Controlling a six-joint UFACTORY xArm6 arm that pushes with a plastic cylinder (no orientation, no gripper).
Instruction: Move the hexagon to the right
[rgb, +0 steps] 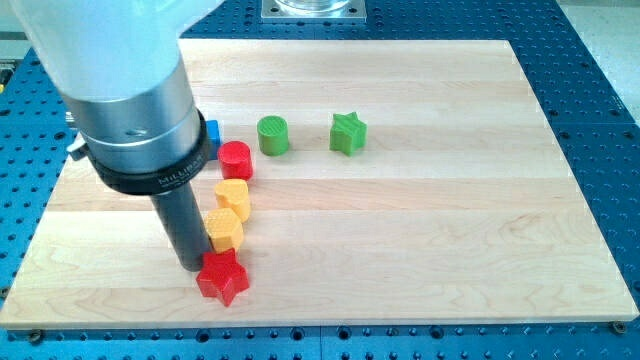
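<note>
My tip, a bare rod that grips nothing, stands low on the wooden board at lower left of the frame, just left of the yellow hexagon and touching the red star. That side suits a rightward shove, I judge.

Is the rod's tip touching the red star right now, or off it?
Cannot tell: my tip is right against the red star's left edge with no visible gap.
</note>
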